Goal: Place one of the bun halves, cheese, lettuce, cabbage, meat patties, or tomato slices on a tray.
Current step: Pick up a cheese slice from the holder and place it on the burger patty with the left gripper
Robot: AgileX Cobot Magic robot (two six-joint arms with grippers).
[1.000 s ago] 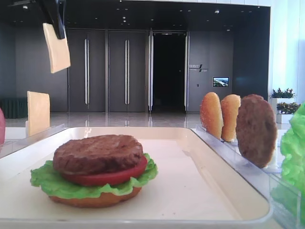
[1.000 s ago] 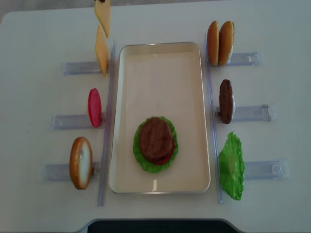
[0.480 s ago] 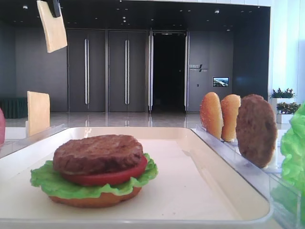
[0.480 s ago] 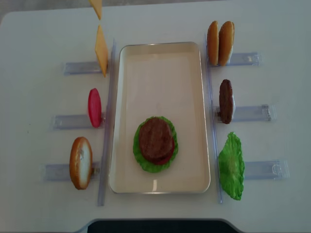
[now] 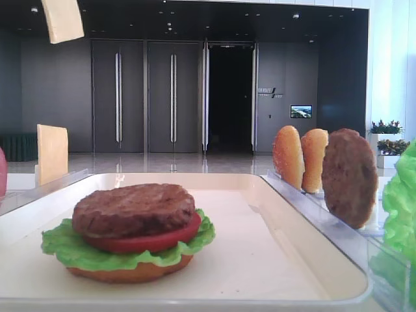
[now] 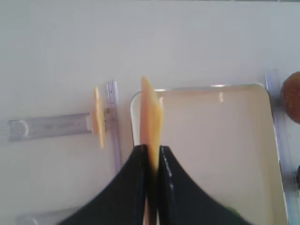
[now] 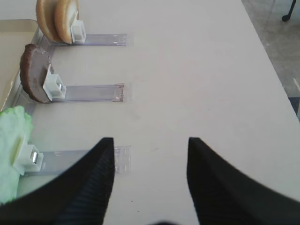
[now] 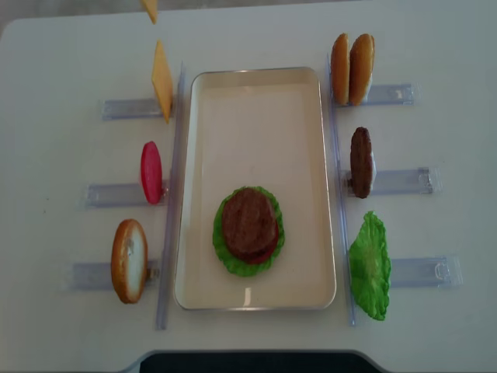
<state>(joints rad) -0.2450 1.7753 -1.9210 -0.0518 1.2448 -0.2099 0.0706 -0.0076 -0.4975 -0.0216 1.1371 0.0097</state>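
My left gripper (image 6: 151,149) is shut on a cheese slice (image 6: 152,117), held edge-on high above the far left corner of the cream tray (image 6: 211,140). Only the slice's lower part shows at the top edge of the exterior views (image 5: 62,19) (image 8: 150,9); the gripper itself is out of those views. A twin cheese slice (image 8: 161,80) stands in its rack left of the tray (image 8: 256,116). On the tray sits a stack of bun base, lettuce, tomato and meat patty (image 8: 248,224). My right gripper (image 7: 150,140) hangs open over bare table, holding nothing.
Clear racks flank the tray. On the left stand a tomato slice (image 8: 151,172) and a bun half (image 8: 129,260). On the right stand two bun halves (image 8: 352,68), a meat patty (image 8: 361,162) and a lettuce leaf (image 8: 370,266). The tray's far half is bare.
The left gripper has lifted the cheese slice higher; the gripper has left the top of the exterior views. Everything else has stayed put.
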